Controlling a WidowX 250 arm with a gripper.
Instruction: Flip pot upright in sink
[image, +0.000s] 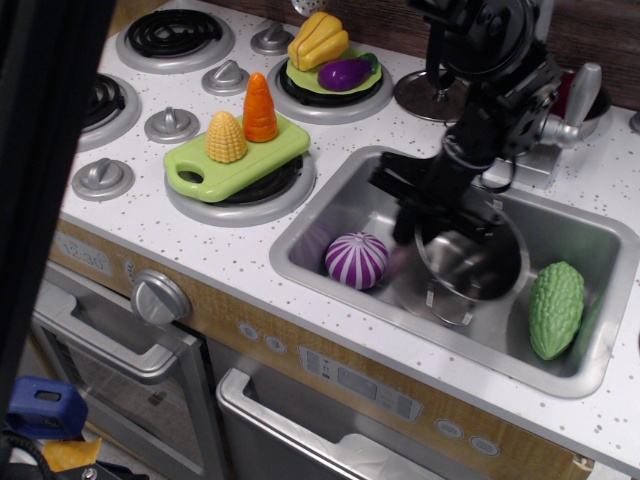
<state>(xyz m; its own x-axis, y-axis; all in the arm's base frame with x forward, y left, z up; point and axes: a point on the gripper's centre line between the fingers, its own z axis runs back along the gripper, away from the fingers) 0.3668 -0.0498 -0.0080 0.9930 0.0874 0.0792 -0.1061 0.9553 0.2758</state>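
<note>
Inside the sink (340, 215) near the worktop's right edge, your gripper (432, 212) grips the pot (470, 266) rim, mouth facing upward.

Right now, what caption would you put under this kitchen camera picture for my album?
Robot tool at the rim of the open-side-up pot in the sink, between purple ball and green gourd.
</note>
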